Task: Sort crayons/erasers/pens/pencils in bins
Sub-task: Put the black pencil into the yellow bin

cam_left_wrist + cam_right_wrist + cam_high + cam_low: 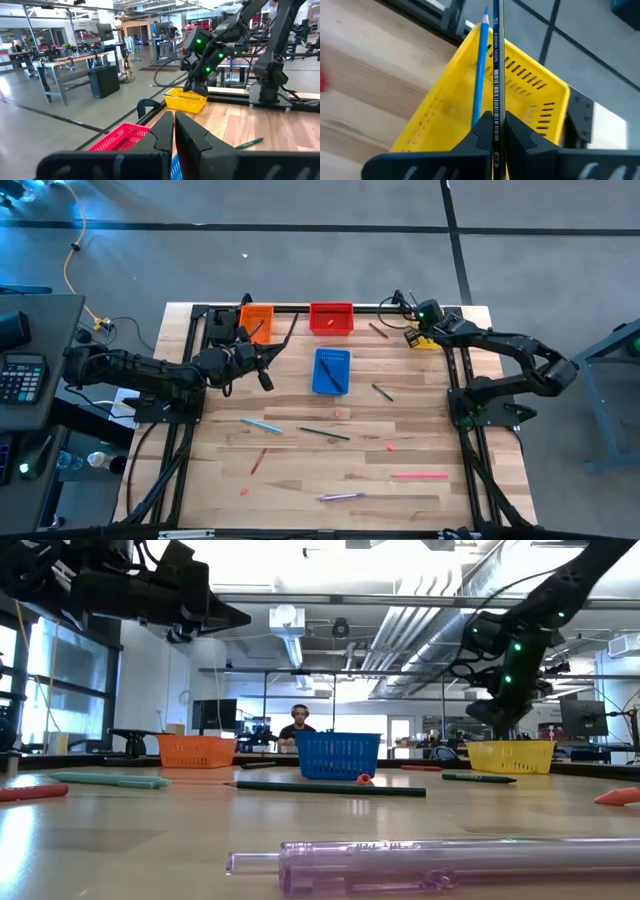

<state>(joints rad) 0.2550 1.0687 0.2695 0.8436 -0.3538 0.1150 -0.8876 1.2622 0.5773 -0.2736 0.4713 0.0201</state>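
Note:
My right gripper [494, 120] is shut on a thin dark pencil [496, 60] and hovers over the yellow bin [530, 85] at the table's far right [425, 340]. A blue stick [480, 65] lies beside that pencil; whether it is held or rests in the bin, I cannot tell. My left gripper [173, 131] is shut on nothing and hangs in the air left of the blue bin [331, 370], which holds a dark stick. The orange bin [257, 321] and red bin [331, 318] stand on the far edge. My right gripper pinches the dark pencil between its two fingers, low on the shaft [496, 112]. The pencil lies along the fingers and sticks out forward past the tips. It is lifted clear, above the yellow bin's inside. The fingers come from above, slanting down.
Lying flat on the wood: a teal pen [260, 424], two dark pencils [323, 433] [382, 391], red crayons [258, 461] [378, 330], a pink pen [419, 475], a purple pen [340, 496], small erasers [390, 447] [245, 491]. A person sits far behind the table [299, 725].

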